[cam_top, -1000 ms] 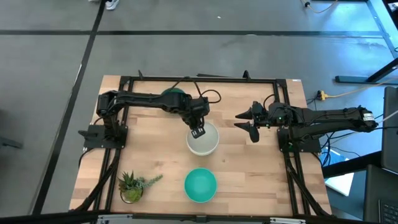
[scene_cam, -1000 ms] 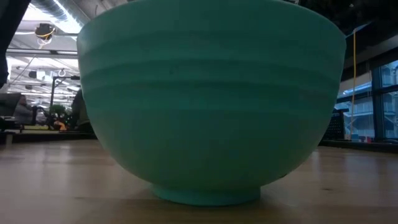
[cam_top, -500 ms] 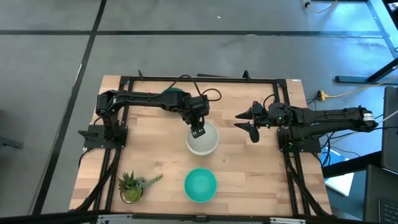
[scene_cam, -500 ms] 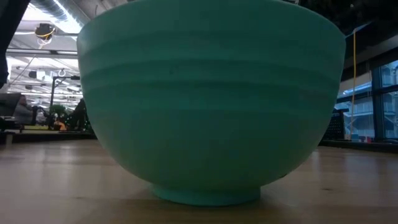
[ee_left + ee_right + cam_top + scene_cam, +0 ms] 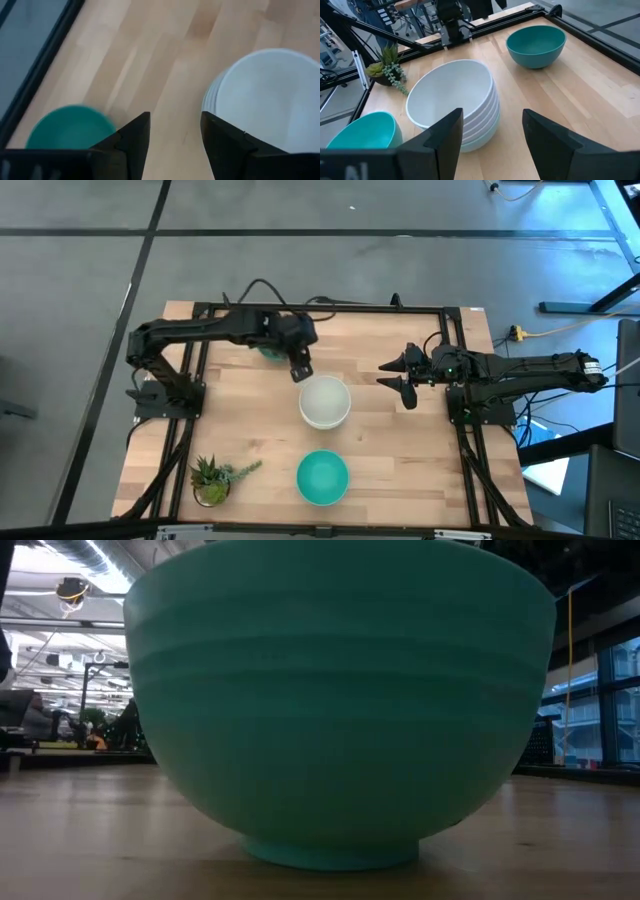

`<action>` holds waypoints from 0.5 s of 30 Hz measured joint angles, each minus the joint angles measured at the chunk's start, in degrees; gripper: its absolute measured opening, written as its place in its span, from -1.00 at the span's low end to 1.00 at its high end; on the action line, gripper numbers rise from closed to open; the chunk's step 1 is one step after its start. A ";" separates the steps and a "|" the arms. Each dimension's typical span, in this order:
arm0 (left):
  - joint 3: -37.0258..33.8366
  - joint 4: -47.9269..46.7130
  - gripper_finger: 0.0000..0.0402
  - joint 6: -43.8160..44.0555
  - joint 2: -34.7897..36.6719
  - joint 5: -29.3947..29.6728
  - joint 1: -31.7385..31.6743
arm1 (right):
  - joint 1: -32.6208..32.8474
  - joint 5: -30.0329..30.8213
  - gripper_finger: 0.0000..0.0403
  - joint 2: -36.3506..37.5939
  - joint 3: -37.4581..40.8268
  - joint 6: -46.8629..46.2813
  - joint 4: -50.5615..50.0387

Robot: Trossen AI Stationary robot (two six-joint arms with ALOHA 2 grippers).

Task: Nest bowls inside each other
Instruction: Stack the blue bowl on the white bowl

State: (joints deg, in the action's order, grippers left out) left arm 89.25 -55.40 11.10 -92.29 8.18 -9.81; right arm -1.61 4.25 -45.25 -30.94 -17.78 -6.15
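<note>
Stack of white bowls (image 5: 325, 401) over a pale mint one stood mid-table. Dark teal bowl (image 5: 536, 45) sat toward the far edge; turquoise bowl (image 5: 322, 477) near the front. Left gripper (image 5: 299, 368), fingers spread and empty, hung between stack and teal bowl. Right gripper (image 5: 399, 377), fingers apart, waited beside the stack.

Nested stack of bowls (image 5: 325, 401) mid-tabletop (image 5: 400, 460); lone bowl (image 5: 322, 477) nearer the front edge; another bowl (image 5: 268, 348) behind and left, partly under the left arm; plant (image 5: 213, 478) at front left; left pincer (image 5: 299, 369) just behind-left of the stack; right pincer (image 5: 396, 378) to its right.
</note>
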 joint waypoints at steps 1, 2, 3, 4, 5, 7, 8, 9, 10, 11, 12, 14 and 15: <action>0.00 -1.09 -0.16 -0.34 0.61 0.08 -0.08 | 0.00 0.02 0.03 0.00 0.00 0.00 0.00; 0.01 -2.21 -0.16 -1.08 1.03 0.14 -0.08 | 0.00 0.02 0.03 0.00 0.00 0.02 0.00; 0.02 -3.79 -0.16 -1.89 1.45 0.14 -0.07 | 0.00 0.03 0.03 0.00 0.00 0.02 0.02; 0.02 -5.83 -0.16 -2.64 1.68 0.18 -0.03 | 0.00 0.05 0.03 0.00 0.00 0.03 0.00; 0.02 -7.46 -0.16 -3.23 1.83 0.60 0.12 | 0.00 0.07 0.03 0.00 0.00 0.07 0.03; 0.02 -11.21 -0.16 -3.64 1.81 3.68 0.19 | -0.07 0.20 0.03 0.00 0.00 0.09 0.08; 0.01 -14.11 -0.16 -3.56 1.72 5.94 0.19 | -0.17 0.60 0.03 0.00 0.00 0.11 0.26; 0.00 -16.17 -0.16 -2.82 1.47 8.28 0.14 | -0.22 1.18 0.03 0.00 -0.02 0.15 0.41; 0.00 -17.36 -0.16 -1.91 1.18 10.21 -0.04 | -0.31 1.77 0.03 0.00 -0.02 0.25 0.40; 0.00 -18.38 -0.16 -0.78 0.98 11.42 -0.39 | -0.45 2.14 0.03 0.00 -0.02 0.26 0.41; -0.07 -18.94 -0.16 0.20 0.91 11.88 -0.76 | -0.60 2.45 0.03 0.00 -0.02 0.26 0.44; -0.07 -17.89 -0.16 0.75 1.04 11.68 -1.65 | -0.81 2.77 0.03 0.00 -0.02 0.26 0.52; -0.09 -17.54 -0.16 0.73 1.04 11.27 -2.15 | -0.95 2.80 0.03 0.00 -0.02 0.24 0.58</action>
State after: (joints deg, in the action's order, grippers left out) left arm 89.17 -72.94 11.83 -91.24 19.45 -11.97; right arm -2.55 7.05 -45.25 -30.96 -17.54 -5.57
